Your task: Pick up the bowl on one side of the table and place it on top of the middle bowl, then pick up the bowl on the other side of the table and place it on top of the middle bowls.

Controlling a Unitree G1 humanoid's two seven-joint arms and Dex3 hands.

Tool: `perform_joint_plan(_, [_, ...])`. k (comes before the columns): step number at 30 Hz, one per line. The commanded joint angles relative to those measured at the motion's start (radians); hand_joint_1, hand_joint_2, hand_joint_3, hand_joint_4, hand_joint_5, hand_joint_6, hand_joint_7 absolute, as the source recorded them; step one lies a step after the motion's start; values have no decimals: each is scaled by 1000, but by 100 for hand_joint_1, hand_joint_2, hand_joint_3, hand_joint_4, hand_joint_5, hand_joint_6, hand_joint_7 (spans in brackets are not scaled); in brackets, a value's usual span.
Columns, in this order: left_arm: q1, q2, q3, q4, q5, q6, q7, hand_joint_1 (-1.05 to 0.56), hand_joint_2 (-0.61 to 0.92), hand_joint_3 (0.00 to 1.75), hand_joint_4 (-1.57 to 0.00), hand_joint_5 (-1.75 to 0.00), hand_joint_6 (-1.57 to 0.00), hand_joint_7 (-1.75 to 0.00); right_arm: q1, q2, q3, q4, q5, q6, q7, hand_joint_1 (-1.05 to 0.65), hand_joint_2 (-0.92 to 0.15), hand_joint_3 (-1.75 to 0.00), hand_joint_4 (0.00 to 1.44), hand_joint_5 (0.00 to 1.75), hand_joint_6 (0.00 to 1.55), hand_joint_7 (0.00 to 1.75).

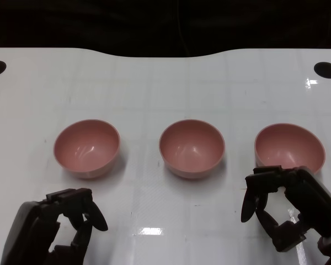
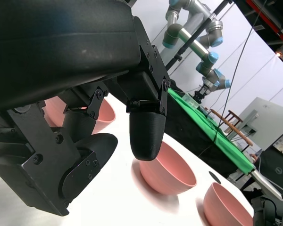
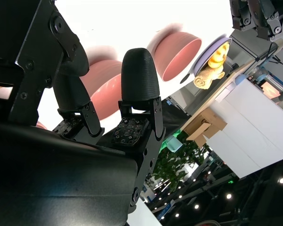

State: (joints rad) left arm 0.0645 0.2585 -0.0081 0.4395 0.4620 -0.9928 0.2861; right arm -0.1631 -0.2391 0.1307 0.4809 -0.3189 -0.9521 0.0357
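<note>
From the head view, no stacking is being shown yet: the left bowl [image 1: 87, 148], the middle bowl [image 1: 191, 148] and the right bowl [image 1: 289, 147] are all being kept apart in one row on the white table [image 1: 154, 83], so both placements are judged outstanding. The left hand [image 1: 58, 226] is being held empty with fingers shut, short of its bowl. The right hand [image 1: 287, 207] is likewise being held shut and empty, just beside the right bowl's near rim. Bare table is being left between the bowls and behind them up to the far edge.

In the left wrist view, the fingers [image 2: 146, 127] are being held shut above the table, the bowls beyond.

In the right wrist view, the fingers [image 3: 139, 77] are being held shut, nothing between them.
</note>
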Motion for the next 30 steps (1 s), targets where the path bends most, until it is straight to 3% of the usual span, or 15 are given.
perform_joint_plan(1, [1, 7, 9, -1, -9, 0, 13, -5, 26, 150, -84, -157, -87, -123, -2, -11, -1, -12, 10, 3, 0, 36, 2, -171, 103, 171, 105, 118])
perform_joint_plan(5, [0, 9, 11, -1, -12, -4, 13, -4, 29, 143, -80, -155, -87, -112, -2, -10, 0, -11, 11, 1, 0, 36, 2, -171, 103, 171, 106, 118])
perform_joint_plan(16, [-1, 9, 17, -15, -16, 10, 8, -4, 30, 141, -79, -155, -88, -109, -1, -11, -1, -16, 8, 4, 0, 36, 2, -172, 104, 170, 106, 118])
perform_joint_plan(17, [13, 15, 26, -75, 6, 79, -10, -10, 44, 110, -73, -147, -80, -97, 0, -10, -1, -18, 7, 4, -1, 37, 2, -172, 104, 170, 106, 117])
perform_joint_plan(18, [27, 20, 31, -130, 26, 140, -26, -20, 64, 65, -61, -115, -69, -62, 1, -9, -1, -20, 5, 4, -4, 36, 2, -172, 104, 170, 106, 118])
perform_joint_plan(20, [53, 27, 31, -225, 51, 246, -59, -27, 85, 22, -54, -89, -68, -23, 4, -7, -1, -24, 4, 6, -5, 36, 3, -173, 104, 169, 106, 118])
perform_joint_plan(23, [81, 29, 23, -327, 59, 356, -100, -33, 91, 12, -47, -78, -62, -8, 5, -6, 0, -25, 3, 4, -6, 36, 2, -173, 104, 170, 106, 118])
perform_joint_plan(30, [102, 44, 11, -493, 117, 553, -171, -41, 92, 12, -37, -70, -49, 0, 8, -6, 0, -32, 0, 8, -7, 34, 2, -173, 103, 171, 105, 118])
